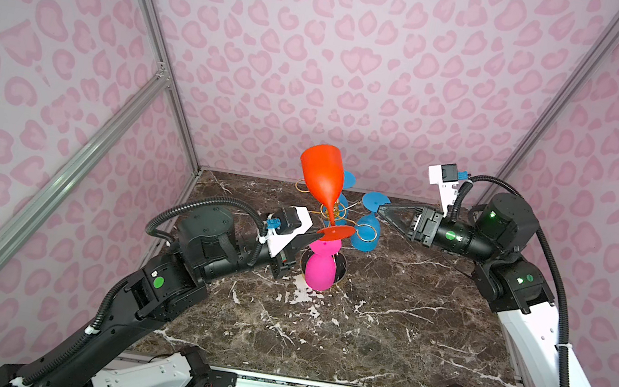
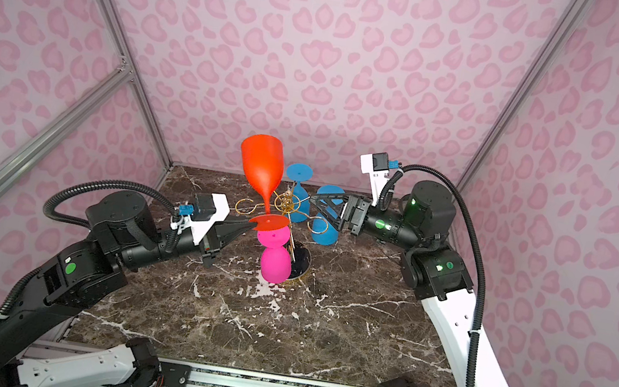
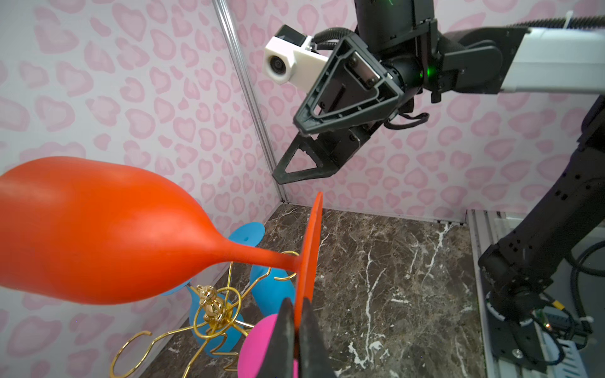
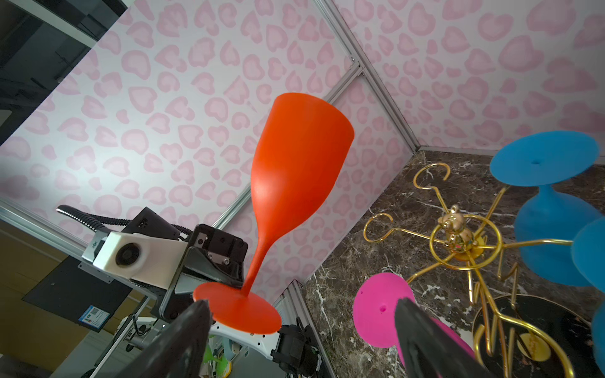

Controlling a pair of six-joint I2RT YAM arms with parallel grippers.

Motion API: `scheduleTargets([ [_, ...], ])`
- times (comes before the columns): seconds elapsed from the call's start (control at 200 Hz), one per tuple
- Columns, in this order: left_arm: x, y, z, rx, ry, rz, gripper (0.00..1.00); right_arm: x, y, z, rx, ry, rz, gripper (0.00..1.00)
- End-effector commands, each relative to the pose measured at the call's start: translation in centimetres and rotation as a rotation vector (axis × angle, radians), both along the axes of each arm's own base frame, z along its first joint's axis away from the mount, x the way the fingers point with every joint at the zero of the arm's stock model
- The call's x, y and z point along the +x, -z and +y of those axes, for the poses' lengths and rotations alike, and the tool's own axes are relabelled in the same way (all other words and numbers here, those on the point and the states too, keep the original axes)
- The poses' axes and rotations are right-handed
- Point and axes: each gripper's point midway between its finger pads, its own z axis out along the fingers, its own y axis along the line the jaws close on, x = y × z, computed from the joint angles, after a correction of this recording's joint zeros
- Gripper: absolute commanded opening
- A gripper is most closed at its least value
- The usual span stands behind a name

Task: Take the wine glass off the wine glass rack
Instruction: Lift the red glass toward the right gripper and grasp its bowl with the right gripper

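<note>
Both top views first: the left gripper has its jaws squeezed tight on the edge of the orange wine glass foot. The glass is up in the air, bowl on top and tipped toward the far left. Its foot hangs just above the pink glass, which dangles bowl-down on the near side of the rack. The rack stands toward the far middle of the marble table. The right gripper reaches in from the right with its jaws spread wide. Its tips are right by the foot of one of the blue glasses on the rack's right side, and honestly I can't tell from up here if they touch.

Left wrist camera: the two black fingers pinch the orange foot edge-on, no gap at all. Past the glass, the right gripper hangs in mid-air, wide open with nothing in it.

Right wrist camera: its own fingers sit far apart and empty. From this side the orange wine glass is off to one side of the rack's gold wire arms, with bare wall between them. Only the left gripper holds it, by the foot.
</note>
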Motion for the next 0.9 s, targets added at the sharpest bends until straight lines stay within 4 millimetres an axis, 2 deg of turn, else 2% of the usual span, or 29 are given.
scheduleTargets([
  [0.0, 0.6, -0.1, 0.0, 0.104, -0.054, -0.146, 0.03, -0.5, -0.1, 0.7, 0.003, -0.039, -0.006, 0.89],
  [0.33, -0.9, 3.9, -2.9, 0.33, 0.008, -0.24, 0.03, 0.9, 0.7, 1.0, -0.025, -0.006, -0.023, 0.95],
  [0.62, -1.9, 4.5, -3.9, 0.365, 0.034, -0.267, 0.03, 1.9, 1.3, 1.5, -0.032, -0.001, -0.01, 0.98],
  [0.84, -2.3, 5.6, -4.7, 0.397, 0.07, -0.256, 0.03, 1.6, 0.9, 2.2, -0.011, -0.03, -0.013, 0.99],
  [0.855, -2.3, 5.6, -4.8, 0.397, 0.073, -0.257, 0.04, 1.3, -0.3, 2.1, 0.001, -0.031, -0.038, 0.99],
  [0.89, -2.5, 5.7, -5.0, 0.399, 0.08, -0.258, 0.03, 1.2, -0.5, 2.2, 0.003, -0.034, -0.044, 0.99],
])
